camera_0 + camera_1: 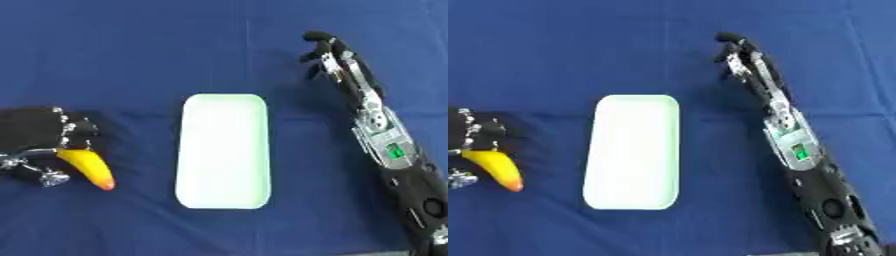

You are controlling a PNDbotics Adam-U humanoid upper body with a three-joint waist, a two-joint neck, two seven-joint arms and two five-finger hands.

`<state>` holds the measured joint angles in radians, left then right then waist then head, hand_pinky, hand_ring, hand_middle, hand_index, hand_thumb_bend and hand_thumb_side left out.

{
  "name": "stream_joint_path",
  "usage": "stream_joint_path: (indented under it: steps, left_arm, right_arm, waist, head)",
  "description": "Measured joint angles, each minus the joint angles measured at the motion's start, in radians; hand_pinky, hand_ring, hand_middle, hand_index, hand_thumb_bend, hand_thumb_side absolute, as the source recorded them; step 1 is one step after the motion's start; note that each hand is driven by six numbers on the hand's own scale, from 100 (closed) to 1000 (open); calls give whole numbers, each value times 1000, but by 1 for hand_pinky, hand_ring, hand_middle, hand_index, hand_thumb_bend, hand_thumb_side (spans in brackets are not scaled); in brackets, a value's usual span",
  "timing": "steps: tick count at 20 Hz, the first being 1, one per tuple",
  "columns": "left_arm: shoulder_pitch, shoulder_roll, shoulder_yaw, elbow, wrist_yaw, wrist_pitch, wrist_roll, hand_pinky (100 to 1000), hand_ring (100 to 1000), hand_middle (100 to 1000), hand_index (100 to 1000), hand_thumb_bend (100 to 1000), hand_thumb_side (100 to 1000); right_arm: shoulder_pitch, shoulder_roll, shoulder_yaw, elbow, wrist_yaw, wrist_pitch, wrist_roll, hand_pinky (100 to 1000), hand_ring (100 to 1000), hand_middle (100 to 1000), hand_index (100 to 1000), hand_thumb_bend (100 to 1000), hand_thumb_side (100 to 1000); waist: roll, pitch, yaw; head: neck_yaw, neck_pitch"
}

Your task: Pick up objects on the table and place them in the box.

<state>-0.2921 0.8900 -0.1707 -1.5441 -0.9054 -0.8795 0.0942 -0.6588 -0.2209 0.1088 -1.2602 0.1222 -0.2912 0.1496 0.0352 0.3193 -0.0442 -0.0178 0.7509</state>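
Observation:
A white rounded rectangular box (223, 150) lies flat in the middle of the blue table, nothing inside it. At the left edge my left hand (52, 135) has its fingers curled round a yellow banana-shaped object with an orange tip (87, 168), which points down and to the right, left of the box. My right arm stretches up the right side. Its right hand (331, 55) is beyond the box's far right corner, fingers curled downward, and nothing shows in it.
A blue cloth (131, 50) covers the whole table. My right forearm (389, 150) with a green light runs along the right side of the box.

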Motion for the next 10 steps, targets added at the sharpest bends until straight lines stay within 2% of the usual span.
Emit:
stream_joint_path:
  steps: [3, 10]
  left_arm:
    - [0, 0, 3, -5, 2, 1, 55, 100, 100, 100, 227, 100, 267]
    - [5, -3, 3, -5, 0, -4, 87, 100, 100, 100, 226, 100, 274]
  right_arm:
    - [0, 0, 0, 0, 0, 0, 0, 466, 671, 836, 889, 100, 847]
    - [0, 0, 0, 0, 0, 0, 0, 466, 671, 836, 890, 100, 846]
  waist:
    - [0, 0, 0]
    - [0, 0, 1]
  head:
    - [0, 0]
    - [-1, -1]
